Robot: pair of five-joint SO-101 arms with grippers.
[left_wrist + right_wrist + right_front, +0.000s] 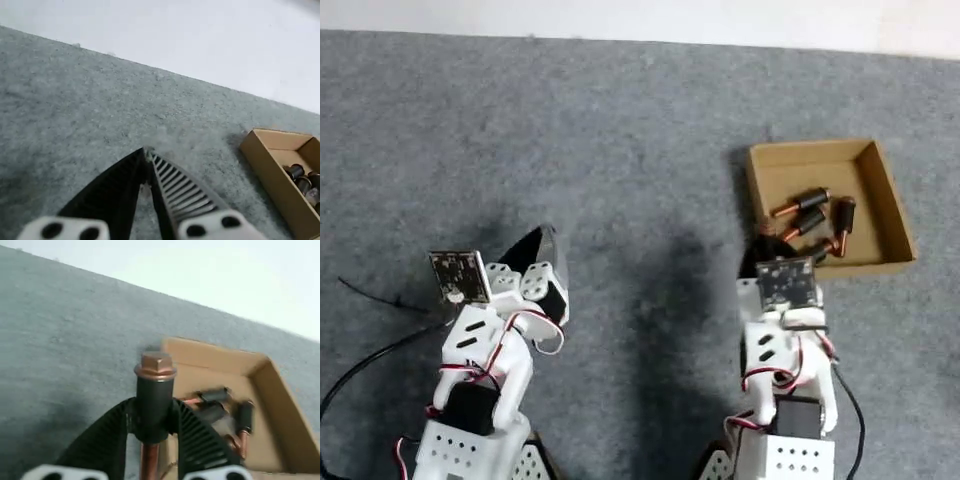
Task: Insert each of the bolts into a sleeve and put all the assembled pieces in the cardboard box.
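Right gripper [153, 414] clamps sleeve [154, 390] with bolt [156, 364]. Releasing short of box [210, 347] could drop it outside. Left gripper [148, 156] together, empty.

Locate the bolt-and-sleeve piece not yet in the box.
Right wrist view: the assembled piece is in the jaws of the right gripper, just short of the cardboard box.

Shows one cardboard box [873, 186] at two o'clock and two arms [480, 350]. Counts at least three assembled pieces [800, 203] inside, plus one in the right gripper [153, 416].
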